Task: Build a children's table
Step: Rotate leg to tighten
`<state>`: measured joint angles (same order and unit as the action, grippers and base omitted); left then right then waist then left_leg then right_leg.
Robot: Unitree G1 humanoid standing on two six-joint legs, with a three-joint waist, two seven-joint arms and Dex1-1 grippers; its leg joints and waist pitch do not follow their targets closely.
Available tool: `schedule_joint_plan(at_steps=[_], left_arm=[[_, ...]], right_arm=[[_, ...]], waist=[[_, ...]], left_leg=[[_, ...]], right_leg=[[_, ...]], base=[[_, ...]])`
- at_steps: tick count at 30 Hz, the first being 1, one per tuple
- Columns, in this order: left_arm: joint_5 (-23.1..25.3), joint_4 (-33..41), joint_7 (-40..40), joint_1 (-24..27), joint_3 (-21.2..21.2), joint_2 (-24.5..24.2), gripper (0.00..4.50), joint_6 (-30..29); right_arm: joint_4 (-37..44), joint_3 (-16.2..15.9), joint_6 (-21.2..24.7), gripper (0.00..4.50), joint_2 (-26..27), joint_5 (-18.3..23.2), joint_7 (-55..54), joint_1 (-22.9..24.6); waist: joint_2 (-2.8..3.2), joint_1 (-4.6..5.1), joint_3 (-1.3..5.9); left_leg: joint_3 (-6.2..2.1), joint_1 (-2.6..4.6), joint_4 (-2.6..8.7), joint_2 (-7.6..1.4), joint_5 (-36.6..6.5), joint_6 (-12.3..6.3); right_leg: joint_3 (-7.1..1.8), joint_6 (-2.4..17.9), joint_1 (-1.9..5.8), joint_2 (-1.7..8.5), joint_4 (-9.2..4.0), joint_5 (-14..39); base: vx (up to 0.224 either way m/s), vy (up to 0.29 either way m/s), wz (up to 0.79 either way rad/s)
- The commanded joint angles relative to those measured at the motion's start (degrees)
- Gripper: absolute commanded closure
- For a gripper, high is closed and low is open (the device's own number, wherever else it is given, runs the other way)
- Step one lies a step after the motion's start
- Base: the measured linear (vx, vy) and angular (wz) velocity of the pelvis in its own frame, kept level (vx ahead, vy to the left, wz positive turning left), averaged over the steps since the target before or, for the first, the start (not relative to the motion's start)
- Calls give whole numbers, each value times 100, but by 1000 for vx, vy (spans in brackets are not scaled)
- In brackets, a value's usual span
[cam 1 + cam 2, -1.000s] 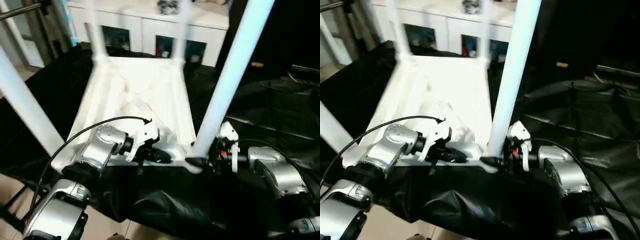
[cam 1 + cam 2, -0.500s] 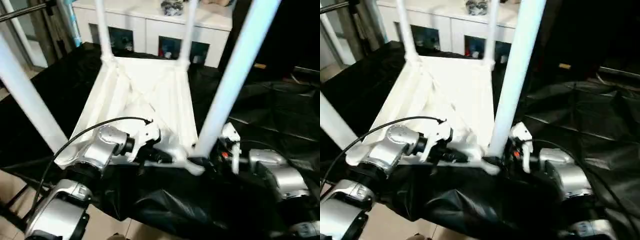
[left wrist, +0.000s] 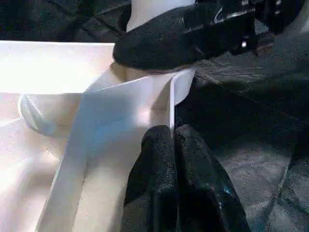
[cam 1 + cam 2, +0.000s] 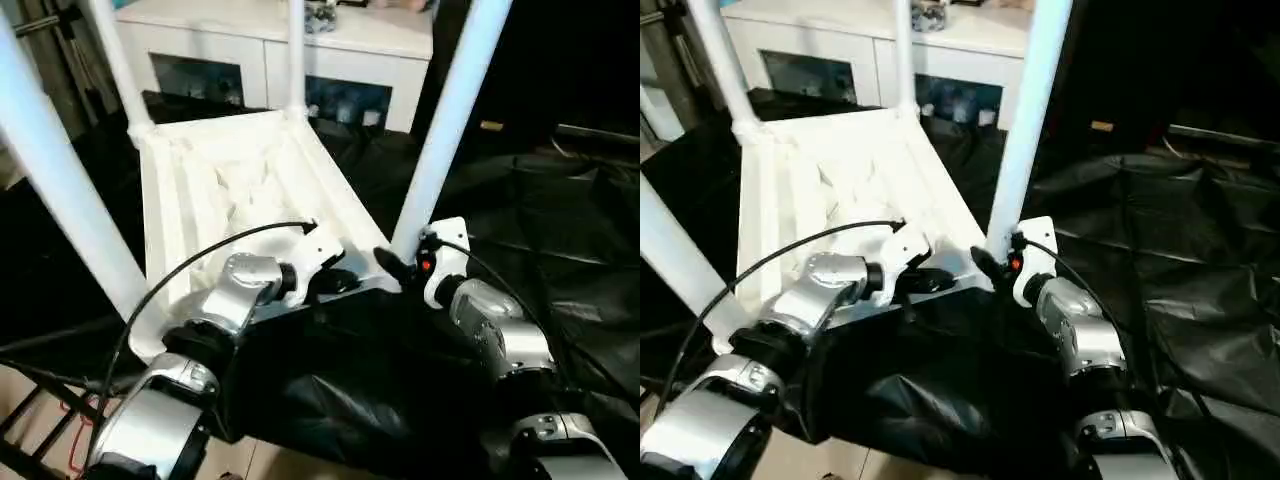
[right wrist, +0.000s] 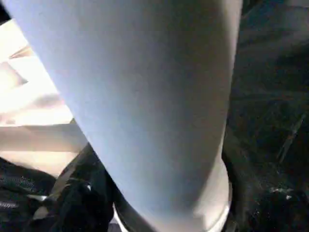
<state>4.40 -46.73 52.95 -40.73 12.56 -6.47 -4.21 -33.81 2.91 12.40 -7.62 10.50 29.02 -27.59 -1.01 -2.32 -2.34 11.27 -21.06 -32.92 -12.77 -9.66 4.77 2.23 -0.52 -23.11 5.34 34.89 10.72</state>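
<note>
Change noted: the table [image 4: 240, 190] has swung on the surface since a second ago. Its near edge then ran level across the head view and now slants up toward my right side. The cabinet [image 4: 270, 50] behind has shifted far less, so this is a turn of the table and not only of the camera. Both my wrists have turned with it. The table lies upside down on the black sheet [image 4: 560, 240], ribbed underside up. My left jaws [image 4: 335, 283] are closed, tips together at the near rim just beside the corner socket. Whether the thin rim wall is nipped between the fingers [image 3: 154, 183] I cannot tell. My right jaws [image 4: 392, 265] stand wide around the foot of the near right leg [image 4: 445, 120], one finger lying against it just above the socket; I judge this a grip. Sockets: all four are filled, with the near left leg [image 4: 55, 190] and the two far legs [image 4: 118, 60] upright. Assembly therefore looks complete bar checking the seating and turning the table over. The upturned top holds nothing loose. The cabinet's glass-fronted bays hold small items, too indistinct to name.
</note>
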Motion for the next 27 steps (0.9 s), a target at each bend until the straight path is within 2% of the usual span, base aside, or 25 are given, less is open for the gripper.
schedule_joint_plan(at_steps=[1,4,7,9,12,16,19,22,27], left_arm=[[-180,254,1,-151,64,394,450,127],[-223,278,355,-101,140,238,450,168],[-244,332,586,-71,172,140,450,181],[-270,401,941,-37,229,-3,450,180],[-327,515,1570,6,351,-252,450,179],[-280,517,2037,-3,474,-479,450,218],[-273,538,2323,18,504,-620,450,248],[-283,550,2471,20,517,-734,450,272],[-303,567,2526,29,524,-809,450,290]], right_arm=[[-260,-413,183,109,362,-36,208,29],[2,-626,141,84,83,-87,722,61],[170,-700,157,84,-103,-23,1138,122],[464,-824,157,84,-409,113,1891,257],[782,-1035,31,84,-897,145,2760,455],[832,-1062,97,84,-1199,203,3255,506],[990,-1074,286,84,-1356,346,3623,538],[1126,-1143,432,84,-1476,400,3907,577],[1142,-1204,514,128,-1505,410,4050,598]], waist=[[-15,-8,320],[-13,-9,313],[-8,-12,315],[-6,-28,332],[-6,-70,366],[4,-146,360],[6,-186,349],[4,-241,344],[-5,-276,346]], left_leg=[[-22,45,377,-5,-1580,-48],[-22,47,381,-4,-1622,-92],[-20,39,376,-11,-1587,-134],[-22,43,365,-18,-1481,-186],[-6,50,328,-31,-1123,-380],[26,55,302,-49,-922,-529],[34,70,310,-60,-1004,-498],[31,83,323,-68,-1131,-413],[31,85,326,-64,-1125,-304]], right_leg=[[-134,1097,216,175,-489,1311],[-128,1107,232,170,-498,1355],[-137,1128,240,173,-487,1242],[-133,1199,261,173,-463,1003],[-129,1448,293,165,-381,214],[-117,1626,292,159,-333,-117],[-118,1653,287,173,-344,38],[-121,1592,280,179,-360,291],[-130,1534,269,187,-359,392]], base=[[0,0,0],[0,0,0],[0,0,0],[0,0,0],[0,0,0],[0,0,0],[0,0,0],[0,0,0],[0,0,0]])
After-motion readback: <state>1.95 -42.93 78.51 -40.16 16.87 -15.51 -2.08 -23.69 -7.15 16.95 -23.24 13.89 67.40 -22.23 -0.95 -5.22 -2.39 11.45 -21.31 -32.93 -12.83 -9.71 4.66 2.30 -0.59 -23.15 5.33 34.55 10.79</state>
